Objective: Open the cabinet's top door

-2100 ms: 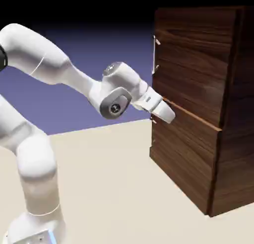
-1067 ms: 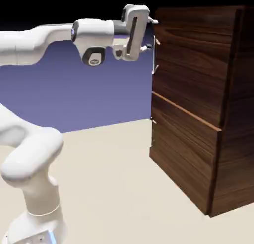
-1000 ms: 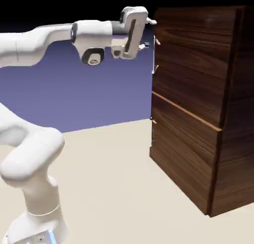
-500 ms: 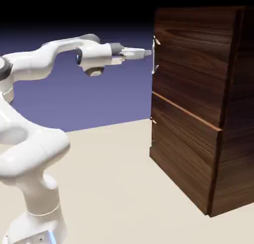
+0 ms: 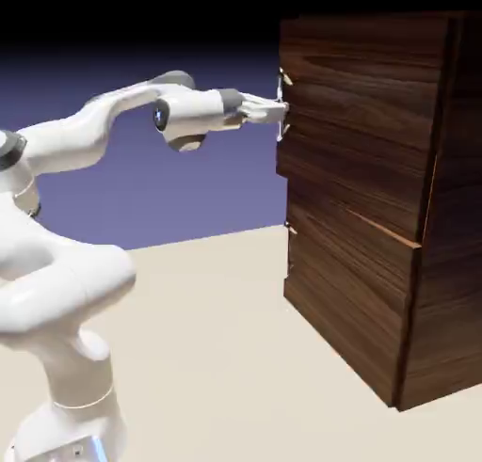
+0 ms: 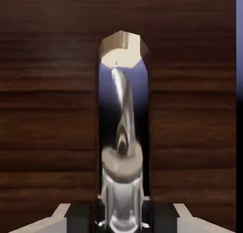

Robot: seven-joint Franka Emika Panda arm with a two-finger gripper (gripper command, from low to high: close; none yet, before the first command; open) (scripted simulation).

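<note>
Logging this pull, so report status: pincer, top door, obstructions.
Pincer shut on the top handle. Top door slightly ajar, its handle side standing out past the lower panel. No obstruction visible in front of the door.

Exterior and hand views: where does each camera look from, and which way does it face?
Exterior view: stands off beside the robot, facing the cabinet front obliquely; the arm rises at lower left and reaches right.
Hand view: rides on the hand, looking along the gripper square at the top door; only the fingertips show, at the bottom edge, either side of the silver handle.
Shared: both show the top door, its handle and the gripper closed on that handle. The lower panel shows only in the exterior view.
</note>
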